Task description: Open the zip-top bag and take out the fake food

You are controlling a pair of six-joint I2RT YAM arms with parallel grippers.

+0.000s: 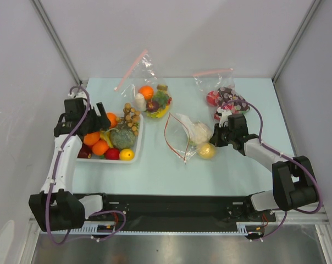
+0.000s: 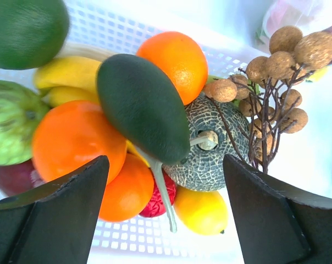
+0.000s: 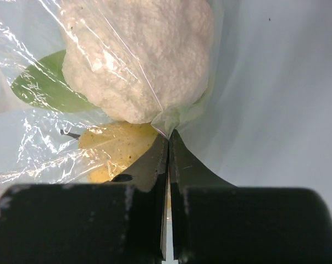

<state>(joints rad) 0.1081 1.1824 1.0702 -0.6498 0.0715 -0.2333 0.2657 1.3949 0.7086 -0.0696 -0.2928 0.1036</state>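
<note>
Clear plastic, the zip-top bag lies in the middle of the counter, red mouth toward your left hand, which is spread wide over the basket, and your right hand is clenched on the bag's shut end, fake food inside.

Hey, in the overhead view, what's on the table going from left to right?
White basket of fruit → pink-zip bag with the orange → zip-top bag → pink-zip bag of red-purple toys.
</note>
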